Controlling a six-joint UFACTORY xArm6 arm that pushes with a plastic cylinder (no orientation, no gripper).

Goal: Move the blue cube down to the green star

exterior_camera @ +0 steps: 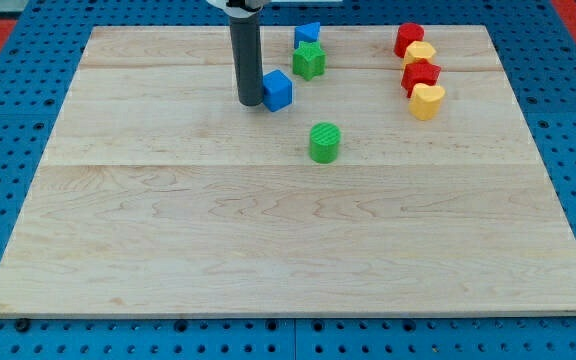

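The blue cube (278, 90) sits on the wooden board in the upper middle of the view. The green star (309, 61) lies just above and to the right of it, a small gap between them. My tip (250, 102) stands at the blue cube's left side, touching or nearly touching it. The dark rod rises from there to the view's top edge.
A blue triangular block (307, 35) lies just above the green star. A green cylinder (324, 142) stands below and right of the cube. At the upper right are two red blocks (409, 38) (420, 74) and two yellow blocks (421, 53) (427, 100) in a column. The wooden board (288, 250) lies on a blue pegboard.
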